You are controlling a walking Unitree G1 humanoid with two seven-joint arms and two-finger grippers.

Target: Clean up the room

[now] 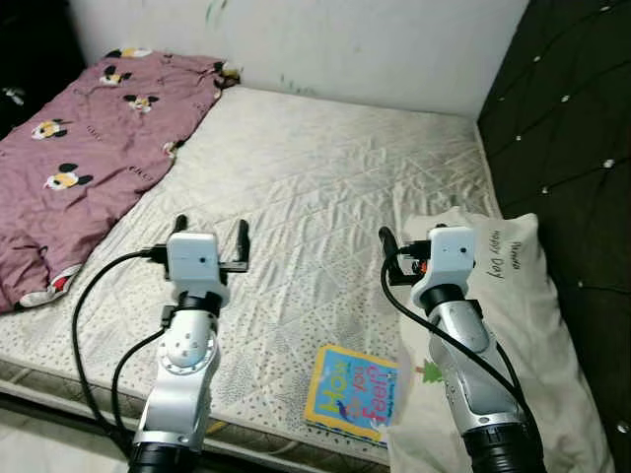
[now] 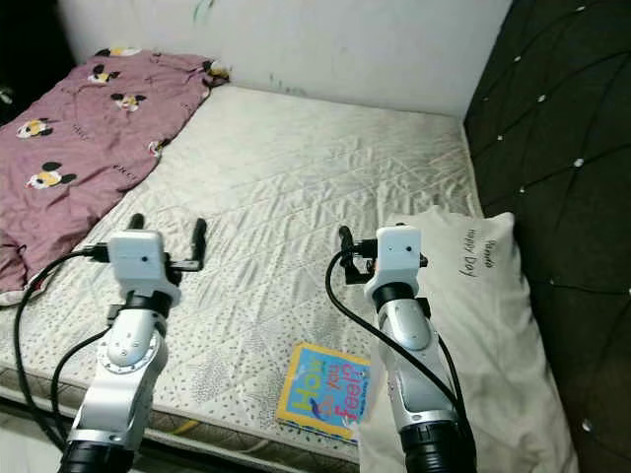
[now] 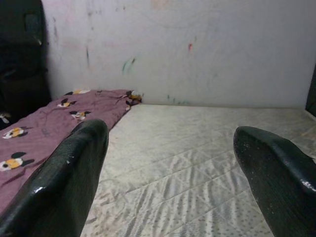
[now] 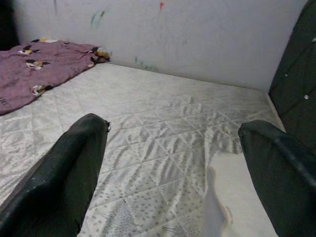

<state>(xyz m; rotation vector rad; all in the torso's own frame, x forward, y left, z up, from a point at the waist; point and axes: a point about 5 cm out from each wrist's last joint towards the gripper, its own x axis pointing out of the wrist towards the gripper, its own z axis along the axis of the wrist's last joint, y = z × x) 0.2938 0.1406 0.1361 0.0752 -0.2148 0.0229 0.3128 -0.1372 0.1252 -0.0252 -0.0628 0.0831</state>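
Bedroom corner, seen from the head camera: a bare quilted mattress (image 1: 325,187) runs up to a marked white wall (image 1: 325,44), with a dark tufted headboard (image 1: 567,128) along the 3 o'clock side. Left gripper (image 1: 210,239) and right gripper (image 1: 406,246) hover above the near half of the mattress, each with its fingers spread apart and nothing between them.

Items to tidy: a maroon cartoon-mouse blanket (image 1: 74,148) lies crumpled at 10 o'clock; a white printed pillow (image 1: 523,325) lies at 4 o'clock against the headboard; a colourful children's book (image 1: 353,391) lies flat at 6 o'clock, at the mattress's near edge, its right side touching or tucked under the pillow's corner.

Handling, as judged: the book looks thin, light and fairly stiff, with a glossy, probably slippery cover; lying flat, it offers little to pinch, so its free left edge or a corner near the mattress edge seems the best hold. Blanket and pillow are soft and will sag, so pinch a raised fold or a corner.

No containers can be made out.
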